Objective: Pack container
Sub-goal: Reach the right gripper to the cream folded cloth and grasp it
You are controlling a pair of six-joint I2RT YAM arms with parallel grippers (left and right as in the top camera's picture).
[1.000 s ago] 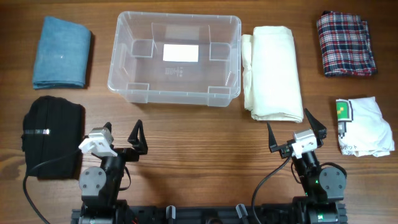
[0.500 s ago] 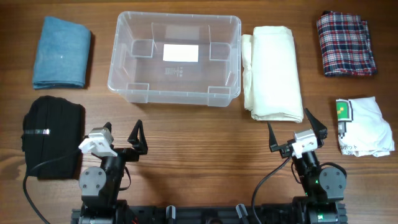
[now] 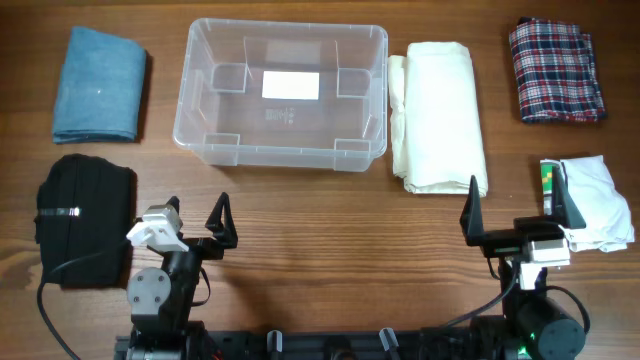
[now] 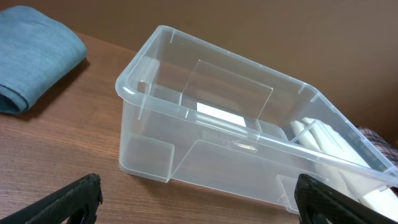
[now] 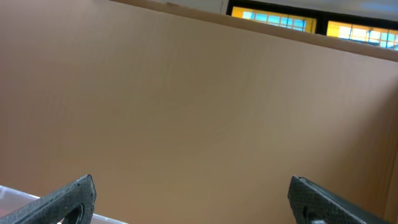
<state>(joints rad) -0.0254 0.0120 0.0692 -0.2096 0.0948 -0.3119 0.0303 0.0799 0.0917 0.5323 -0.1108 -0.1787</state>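
The clear container [image 3: 280, 158] stands empty at the back middle of the table, a white label on its base. It fills the left wrist view [image 4: 205, 127]. My left gripper [image 3: 197, 208] is open and empty near the front edge, short of the container's left front corner; its fingers frame the view [image 4: 196, 194]. My right gripper [image 3: 517, 198] is open and empty, between the cream cloth [image 3: 440, 115] and the white printed cloth [image 3: 592, 200]. The right wrist view [image 5: 189, 198] shows mostly a brown wall between the open fingers.
A blue cloth [image 3: 98, 85] lies left of the container and a black cloth [image 3: 85, 220] in front of it. A plaid cloth [image 3: 556, 72] lies at the back right. The blue cloth [image 4: 31, 53] also shows in the left wrist view.
My right arm has swung to the right and turned square to the table; its gripper now stands beside the white printed cloth. The left arm has not moved.
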